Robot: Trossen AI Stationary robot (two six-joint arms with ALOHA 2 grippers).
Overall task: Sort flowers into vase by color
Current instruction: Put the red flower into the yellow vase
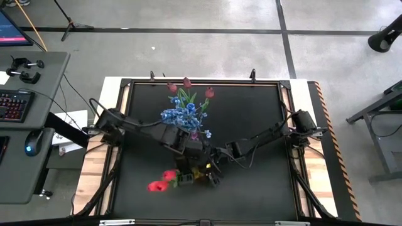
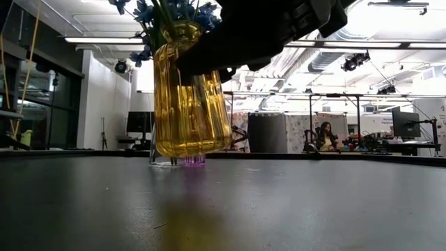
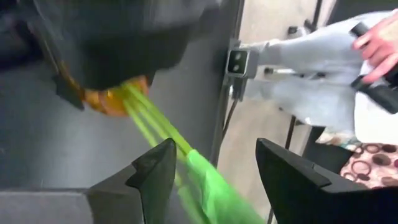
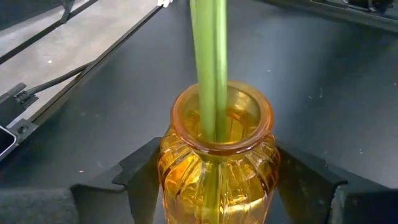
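An amber ribbed glass vase [image 4: 217, 124] with several green stems [image 4: 208, 62] in its mouth sits between the fingers of my right gripper [image 4: 217, 180], near the table's near middle [image 1: 188, 179]. The red tulips [image 1: 160, 182] top those stems. My left gripper [image 3: 217, 180] is open. The stems [image 3: 155, 121] and a leaf pass between its fingers, close to one finger. Farther back, blue blossoms [image 1: 182, 114] and maroon tulips [image 1: 187, 83] stand in other vases. My right gripper holds the amber vase by its ribbed body just below the neck [image 4: 180, 162], one finger [image 4: 140, 174] on each side, coming level from the table's right. The vase [image 2: 188, 97] is lifted clear of the table, roughly upright and slightly tilted. Whether my left gripper touches the stems, I cannot tell.
A clear vase foot [image 2: 164, 162] and a purple one [image 2: 195, 161] stand on the black mat behind the amber vase. The table's frame [image 1: 279, 85] borders the mat. A person [image 3: 373, 43] sits beyond the table edge. A desk with a keyboard [image 1: 12, 103] stands left of the table.
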